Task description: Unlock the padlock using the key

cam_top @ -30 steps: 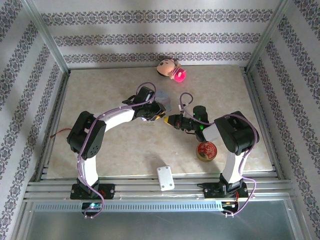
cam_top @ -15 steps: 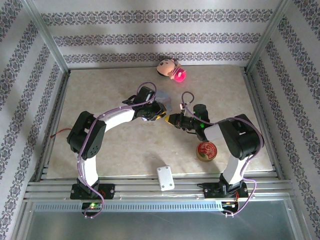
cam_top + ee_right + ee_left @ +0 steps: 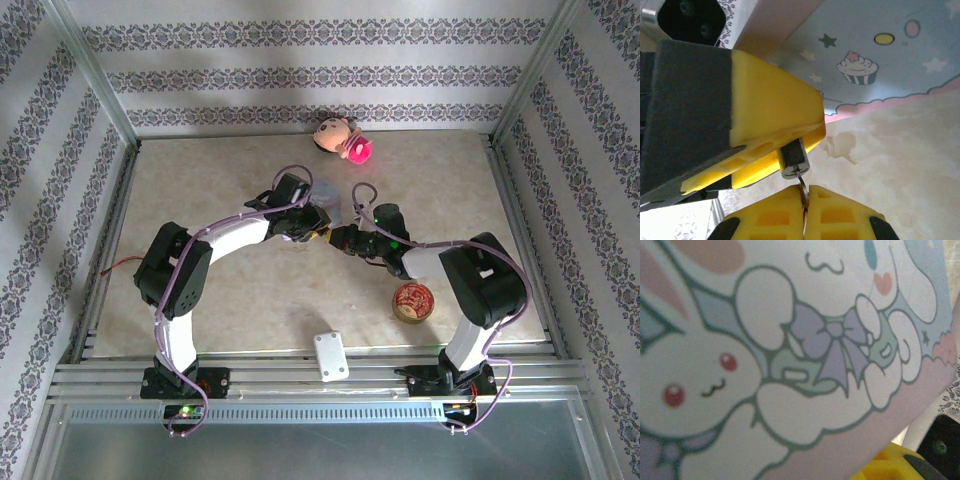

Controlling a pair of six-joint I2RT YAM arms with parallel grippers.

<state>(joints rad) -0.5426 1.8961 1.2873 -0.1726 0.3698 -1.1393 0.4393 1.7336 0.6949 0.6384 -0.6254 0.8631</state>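
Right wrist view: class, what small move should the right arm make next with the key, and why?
Probably ease the right gripper toward the padlock to seat the key fully before turning. Its jaws are shut on the key, whose tip just meets the padlock's lower end, and the left gripper clamps the padlock. How deep the key sits is unclear.
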